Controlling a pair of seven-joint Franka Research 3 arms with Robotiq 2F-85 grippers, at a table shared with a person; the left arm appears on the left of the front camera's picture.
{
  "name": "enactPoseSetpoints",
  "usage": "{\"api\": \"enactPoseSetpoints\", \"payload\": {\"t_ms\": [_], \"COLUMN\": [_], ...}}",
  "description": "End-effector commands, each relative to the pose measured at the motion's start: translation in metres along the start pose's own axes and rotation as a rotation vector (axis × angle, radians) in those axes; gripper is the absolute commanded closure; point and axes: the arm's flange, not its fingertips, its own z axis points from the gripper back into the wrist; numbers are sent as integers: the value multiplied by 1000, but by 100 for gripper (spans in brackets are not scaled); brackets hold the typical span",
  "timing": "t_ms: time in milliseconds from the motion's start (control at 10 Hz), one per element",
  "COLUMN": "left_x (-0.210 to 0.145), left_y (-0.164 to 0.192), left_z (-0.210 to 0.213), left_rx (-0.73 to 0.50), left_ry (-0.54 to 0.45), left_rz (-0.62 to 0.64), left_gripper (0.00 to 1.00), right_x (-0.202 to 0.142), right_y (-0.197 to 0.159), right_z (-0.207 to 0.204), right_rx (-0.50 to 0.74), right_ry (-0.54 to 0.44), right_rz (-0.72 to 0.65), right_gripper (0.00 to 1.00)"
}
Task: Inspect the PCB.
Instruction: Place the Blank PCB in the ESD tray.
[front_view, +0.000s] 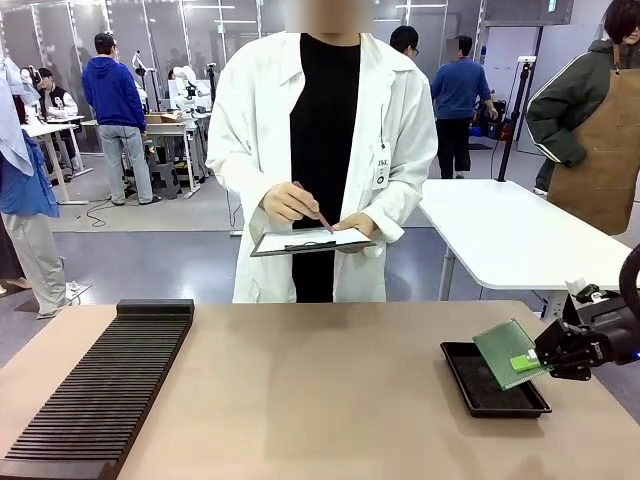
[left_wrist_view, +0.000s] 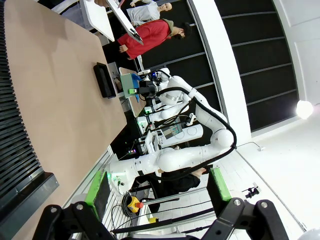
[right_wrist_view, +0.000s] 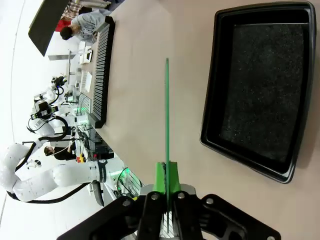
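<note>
Green board: the PCB (front_view: 504, 351), a thin flat rectangle with a fine dotted surface, is held tilted in the air above the black tray (front_view: 492, 392) at the right end of the table (front_view: 320, 400).
Right hand: the right hand (front_view: 546, 357) is clamped shut on the PCB near a corner; in the right wrist view the board (right_wrist_view: 167, 120) shows edge-on as a thin line rising straight from between the fingers.
Left hand: the left hand (left_wrist_view: 157, 192) has its fingers spread wide with nothing between them, looking along the table from its own wrist camera.
Tray: shallow, dark, nothing in it, lying flat on the table just under the board.
Rack: a long black ribbed rack (front_view: 100, 385) lies at the left end of the table.
Person: a person in a white coat stands across the table, writing on a white clipboard (front_view: 310, 241).
Handling: the board looks light and stiff; it stays straight though held by one corner. It is thin, so likely to bend or crack under a hard squeeze. Edges or a bare corner seem the safest hold.
</note>
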Motion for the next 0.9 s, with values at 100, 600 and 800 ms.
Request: {"api": "enactPoseSetpoints", "payload": {"t_ms": [100,600,800], "left_x": [0,0,0], "left_y": [-1,-1,-1], "left_z": [0,0,0], "left_rx": [2,2,2], "left_ry": [5,5,5], "left_rz": [-3,-3,-3], "left_gripper": [0,0,0], "right_x": [0,15,26], "right_y": [5,-13,-24], "right_z": [2,-23,-32], "right_rx": [8,-18,-43], "right_ry": [9,10,-21], "right_rz": [0,21,34], "right_gripper": [97,97,97]}}
